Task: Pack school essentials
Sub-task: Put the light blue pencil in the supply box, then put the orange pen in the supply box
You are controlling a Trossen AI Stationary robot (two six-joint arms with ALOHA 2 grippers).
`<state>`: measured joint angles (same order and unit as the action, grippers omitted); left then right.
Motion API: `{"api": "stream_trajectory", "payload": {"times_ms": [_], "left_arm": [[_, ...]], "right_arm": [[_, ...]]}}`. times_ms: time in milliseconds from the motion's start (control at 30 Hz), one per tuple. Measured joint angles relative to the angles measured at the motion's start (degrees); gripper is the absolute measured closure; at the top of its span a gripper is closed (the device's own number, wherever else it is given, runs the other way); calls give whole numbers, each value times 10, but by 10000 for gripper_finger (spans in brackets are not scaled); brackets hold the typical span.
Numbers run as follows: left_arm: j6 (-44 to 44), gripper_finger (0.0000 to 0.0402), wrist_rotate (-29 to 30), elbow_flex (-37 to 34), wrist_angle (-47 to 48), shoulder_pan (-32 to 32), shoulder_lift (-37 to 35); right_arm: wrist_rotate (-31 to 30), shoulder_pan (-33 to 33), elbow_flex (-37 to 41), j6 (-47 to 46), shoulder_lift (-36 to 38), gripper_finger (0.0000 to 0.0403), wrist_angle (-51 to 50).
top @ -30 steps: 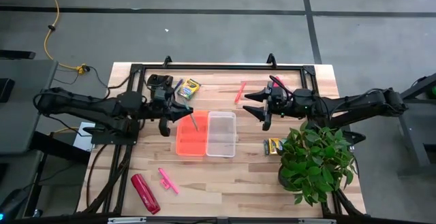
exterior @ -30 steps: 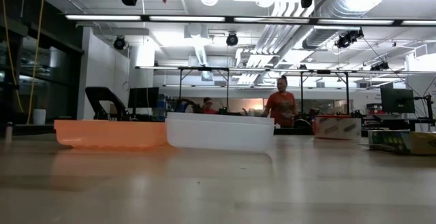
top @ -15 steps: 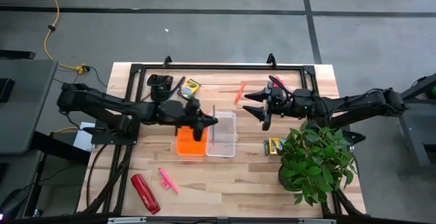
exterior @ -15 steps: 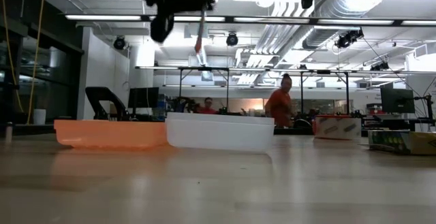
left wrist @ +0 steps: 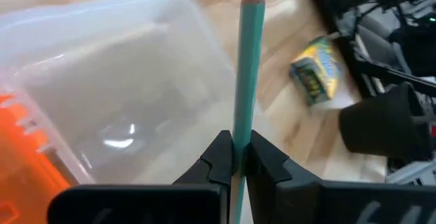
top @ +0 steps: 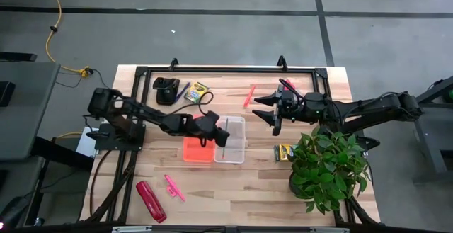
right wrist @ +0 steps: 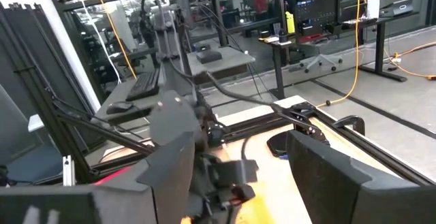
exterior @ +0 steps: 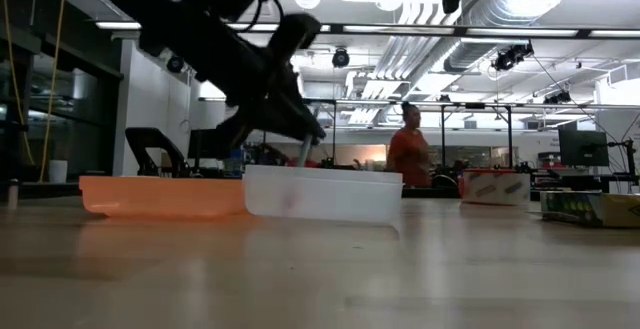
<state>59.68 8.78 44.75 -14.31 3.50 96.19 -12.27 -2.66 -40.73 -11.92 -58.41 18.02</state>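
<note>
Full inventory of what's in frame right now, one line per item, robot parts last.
Clear bin: 1, translucent white, table centre.
Orange bin: 1, touching the clear bin's left side.
Green pencil: 1, pinched in the left tool, over the clear bin.
Crayon boxes: 2, yellow-green; one at the far edge, one beside the plant.
Pink pencil: 1, far side, right of centre.
Pink marker: 1, near left.
Red glossy object: 1, near-left corner.
Potted plant: 1, green, near right.
Black device: 1, far left.
Person: 1, red top, in the background.
Left tool: shut on the pencil.
Right tool: open, hovering at the far right.
</note>
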Motion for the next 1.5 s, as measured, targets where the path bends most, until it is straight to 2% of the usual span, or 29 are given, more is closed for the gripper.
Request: {"api": "stream_trajectory", "payload": {"times_ms": [400, 733, 1000, 1267, 1500], "left_arm": [[25, 397, -59, 0, 51, 25, 8], [27, 378, -67, 0, 64, 25, 8], [-6, 344, -66, 0, 66, 25, 1], [-42, 284, -67, -1, 74, 30, -25], [-127, 248, -69, 0, 77, 81, -131]], "right_arm": [[-2, 0, 0, 3, 0, 176, -2], [-13, 0, 0, 4, 0, 176, -6], [-13, 0, 0, 4, 0, 176, -13], [-13, 0, 0, 4, 0, 176, -15], [-13, 0, 0, -1, 0, 176, -13]]}}
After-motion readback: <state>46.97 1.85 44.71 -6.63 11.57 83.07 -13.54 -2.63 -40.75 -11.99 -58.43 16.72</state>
